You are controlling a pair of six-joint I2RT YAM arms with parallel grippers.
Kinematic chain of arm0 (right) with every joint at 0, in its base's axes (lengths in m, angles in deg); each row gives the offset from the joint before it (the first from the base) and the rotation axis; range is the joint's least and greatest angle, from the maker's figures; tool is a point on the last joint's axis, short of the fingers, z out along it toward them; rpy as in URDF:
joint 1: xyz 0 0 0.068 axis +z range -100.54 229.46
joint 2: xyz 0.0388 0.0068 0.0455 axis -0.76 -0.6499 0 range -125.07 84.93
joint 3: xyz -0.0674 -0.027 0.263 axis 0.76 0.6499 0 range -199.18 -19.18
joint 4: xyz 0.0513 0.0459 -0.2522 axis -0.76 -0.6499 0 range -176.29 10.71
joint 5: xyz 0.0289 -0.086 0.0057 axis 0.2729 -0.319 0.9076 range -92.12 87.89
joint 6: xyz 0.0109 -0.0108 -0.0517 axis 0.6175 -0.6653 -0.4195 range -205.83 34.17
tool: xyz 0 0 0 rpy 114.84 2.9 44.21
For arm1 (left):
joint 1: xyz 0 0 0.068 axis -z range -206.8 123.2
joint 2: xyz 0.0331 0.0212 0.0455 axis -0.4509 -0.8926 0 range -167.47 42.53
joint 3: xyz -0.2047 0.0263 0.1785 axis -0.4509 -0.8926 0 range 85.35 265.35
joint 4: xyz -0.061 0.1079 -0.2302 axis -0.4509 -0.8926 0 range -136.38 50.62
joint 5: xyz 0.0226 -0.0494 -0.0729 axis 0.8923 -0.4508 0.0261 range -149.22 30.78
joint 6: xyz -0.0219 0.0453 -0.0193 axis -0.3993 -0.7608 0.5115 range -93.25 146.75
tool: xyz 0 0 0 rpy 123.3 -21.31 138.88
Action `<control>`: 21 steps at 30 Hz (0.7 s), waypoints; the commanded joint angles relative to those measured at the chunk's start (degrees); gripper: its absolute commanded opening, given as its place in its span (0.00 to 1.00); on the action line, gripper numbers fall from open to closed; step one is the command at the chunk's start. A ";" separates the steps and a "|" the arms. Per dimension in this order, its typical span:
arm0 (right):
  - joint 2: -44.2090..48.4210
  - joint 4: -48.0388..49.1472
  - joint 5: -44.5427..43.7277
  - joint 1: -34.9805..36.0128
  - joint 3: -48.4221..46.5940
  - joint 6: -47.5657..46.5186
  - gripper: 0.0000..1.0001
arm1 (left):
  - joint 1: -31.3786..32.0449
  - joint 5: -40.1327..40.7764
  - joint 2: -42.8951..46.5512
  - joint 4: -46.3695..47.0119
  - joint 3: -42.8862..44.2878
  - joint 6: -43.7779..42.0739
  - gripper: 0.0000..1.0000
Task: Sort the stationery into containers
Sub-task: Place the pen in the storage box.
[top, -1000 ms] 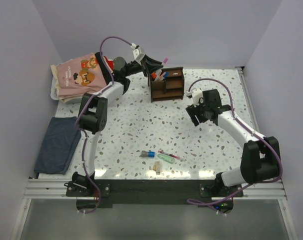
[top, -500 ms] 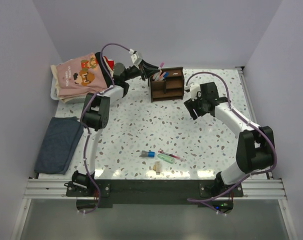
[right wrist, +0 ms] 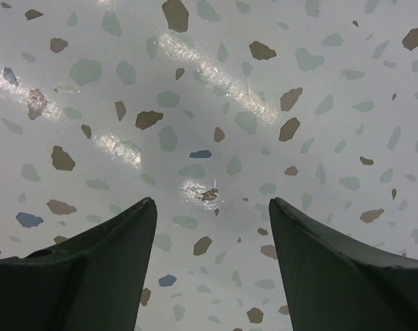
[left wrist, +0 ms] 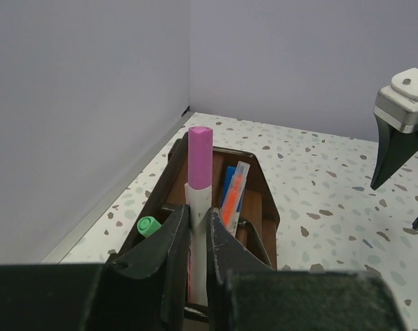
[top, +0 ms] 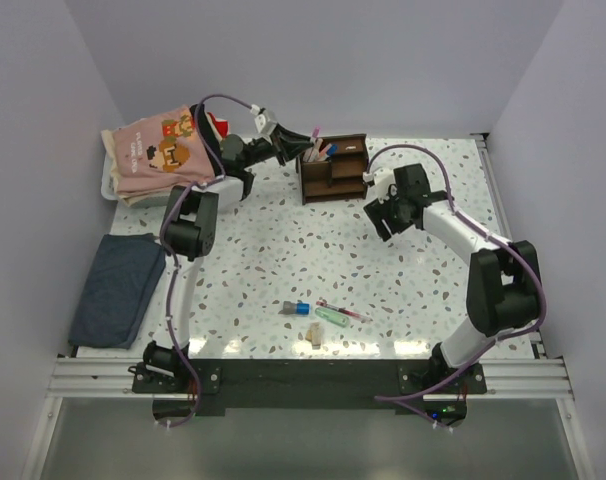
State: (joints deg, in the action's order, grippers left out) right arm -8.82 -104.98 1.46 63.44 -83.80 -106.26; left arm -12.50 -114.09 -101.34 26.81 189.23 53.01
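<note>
- One speckled table is carrying the whole scene, with two arms reaching across it from the near edge.
- One pile of folded clothes is sitting in a white tray at the far left corner. One dark blue cloth is lying nearer, along the left edge.
- The left gripper is pinching one pink pen upright over the far left of the organizer. The pen's lower end is hiding behind the fingers.
- The right gripper is hovering with its jaws spread wide and empty over bare table, just right of the organizer.
- One dark brown organizer is standing at the far middle of the table. Three pieces are showing inside it: a green marker, an orange highlighter and a blue pen.
- Four loose pieces are lying together near the front edge: a blue-capped pen, a thin pink pen, a mint marker and a beige pen.
</note>
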 commanded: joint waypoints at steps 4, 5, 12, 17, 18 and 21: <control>-0.55 1.17 0.03 0.79 -1.91 0.12 0.70 | -1.91 -1.73 4.13 3.85 -5.96 0.99 0.15; -0.46 1.26 0.03 0.70 -1.91 0.12 0.70 | -1.91 -1.73 4.48 3.94 -6.14 1.07 0.15; -0.29 1.61 0.56 0.88 -1.48 0.47 0.70 | -2.26 -1.64 6.06 3.42 -6.58 0.02 0.37; 0.24 1.61 0.91 1.14 -1.12 0.65 0.70 | -2.79 -2.69 8.34 2.80 -6.58 -1.30 0.50; 0.41 1.61 0.91 1.14 -1.12 0.65 0.70 | -2.88 -2.96 9.13 2.71 -6.75 -1.30 0.50; 0.94 1.87 0.91 1.23 -1.04 0.65 0.70 | -3.67 -4.45 14.22 2.01 -8.94 -1.04 0.50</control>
State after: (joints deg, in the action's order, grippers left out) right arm -8.89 -104.54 1.90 64.23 -83.80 -106.21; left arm -14.55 -116.41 -96.51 27.12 182.35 53.12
